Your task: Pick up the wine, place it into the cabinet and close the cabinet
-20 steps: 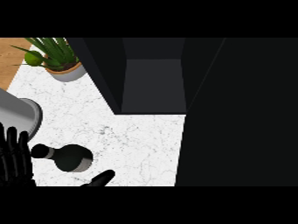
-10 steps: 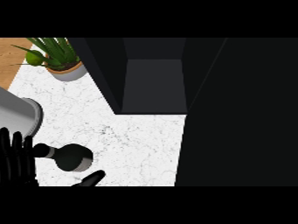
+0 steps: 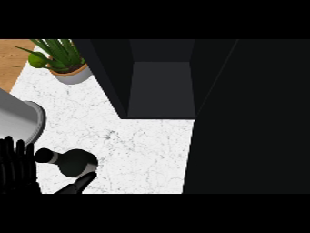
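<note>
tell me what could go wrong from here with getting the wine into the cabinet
1. The left hand is open beside the wine bottle, fingers left of its neck and thumb below its body. Closing off-centre could push it away rather than grip it.
2. The grey cylinder sits close to the bottle's neck, so a lift could clip it.
3. The cabinet opening looks narrow, so the bottle may catch a wall going in.

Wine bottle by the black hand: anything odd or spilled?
Nothing stands out. The dark glass wine bottle sits intact on the white marble counter, no spill; upright or lying, I cannot tell.
</note>
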Motion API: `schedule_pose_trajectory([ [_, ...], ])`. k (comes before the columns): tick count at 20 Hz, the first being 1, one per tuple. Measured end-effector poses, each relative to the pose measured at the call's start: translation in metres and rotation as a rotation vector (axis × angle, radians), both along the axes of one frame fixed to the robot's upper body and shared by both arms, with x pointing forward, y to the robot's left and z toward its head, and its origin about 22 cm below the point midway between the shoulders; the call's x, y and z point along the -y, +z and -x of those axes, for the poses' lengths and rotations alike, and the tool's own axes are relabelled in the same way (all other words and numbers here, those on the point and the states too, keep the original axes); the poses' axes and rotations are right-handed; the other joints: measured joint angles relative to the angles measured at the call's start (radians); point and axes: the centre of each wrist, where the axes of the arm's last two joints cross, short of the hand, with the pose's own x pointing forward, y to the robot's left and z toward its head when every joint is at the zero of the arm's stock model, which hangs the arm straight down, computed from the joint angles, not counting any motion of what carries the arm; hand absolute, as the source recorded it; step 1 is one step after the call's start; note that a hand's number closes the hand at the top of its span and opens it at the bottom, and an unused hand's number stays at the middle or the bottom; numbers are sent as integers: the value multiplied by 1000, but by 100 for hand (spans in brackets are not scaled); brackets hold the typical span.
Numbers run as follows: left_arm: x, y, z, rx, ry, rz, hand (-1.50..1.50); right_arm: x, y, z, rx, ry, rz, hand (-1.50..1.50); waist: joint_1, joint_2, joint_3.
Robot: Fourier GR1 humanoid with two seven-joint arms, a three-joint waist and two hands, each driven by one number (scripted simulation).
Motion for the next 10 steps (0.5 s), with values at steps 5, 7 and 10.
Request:
schedule_pose_trajectory([
  [5, -16, -34, 6, 7, -13, 10, -150, -5, -1, 2, -15, 24, -12, -150, -2, 0, 2],
  [7, -16, -45, 6, 3, -21, 19, -150, -3, 0, 2, -14, 14, -6, -150, -4, 1, 2],
  [10, -25, -62, 0, 4, -36, 23, -150, -1, 3, 1, -16, 6, 6, -150, -7, 2, 3],
])
